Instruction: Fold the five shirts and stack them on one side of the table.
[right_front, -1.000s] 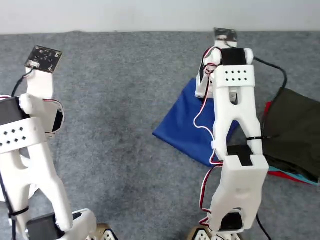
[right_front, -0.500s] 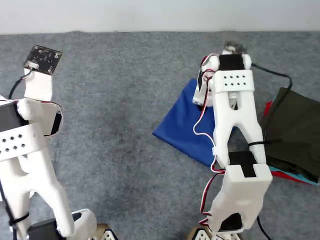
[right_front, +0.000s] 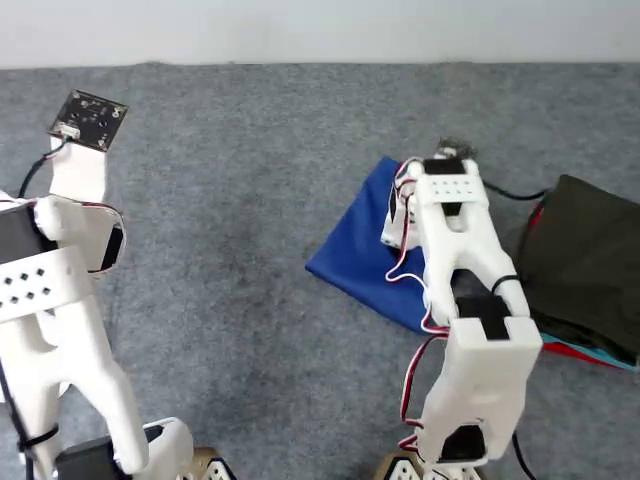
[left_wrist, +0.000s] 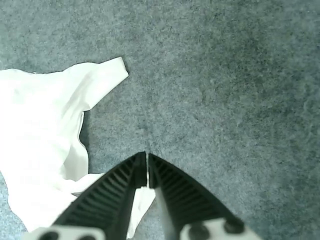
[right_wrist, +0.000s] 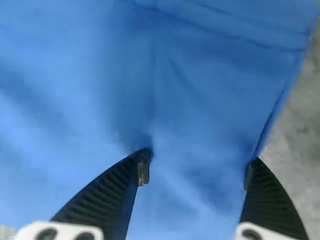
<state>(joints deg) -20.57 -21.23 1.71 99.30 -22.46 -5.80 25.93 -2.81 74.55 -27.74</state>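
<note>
A folded blue shirt (right_front: 365, 250) lies on the grey carpet right of centre, and my right arm hangs over its right part. In the right wrist view my right gripper (right_wrist: 195, 172) is open, its fingertips (right_wrist: 143, 167) pressed down into the blue shirt (right_wrist: 190, 90). A stack of folded shirts (right_front: 585, 265) with a dark one on top sits at the right edge. My left gripper (left_wrist: 148, 167) is shut with nothing in it, well above the carpet beside a crumpled white shirt (left_wrist: 42, 135). The left arm (right_front: 60, 270) stands at the left edge of the high view.
Grey carpet (right_front: 230, 180) covers the whole table, with open room between the two arms. A red edge (right_front: 570, 350) pokes out under the stack at the right.
My right arm has drawn back toward its base and dropped lower onto the blue shirt. The left arm has shifted only slightly.
</note>
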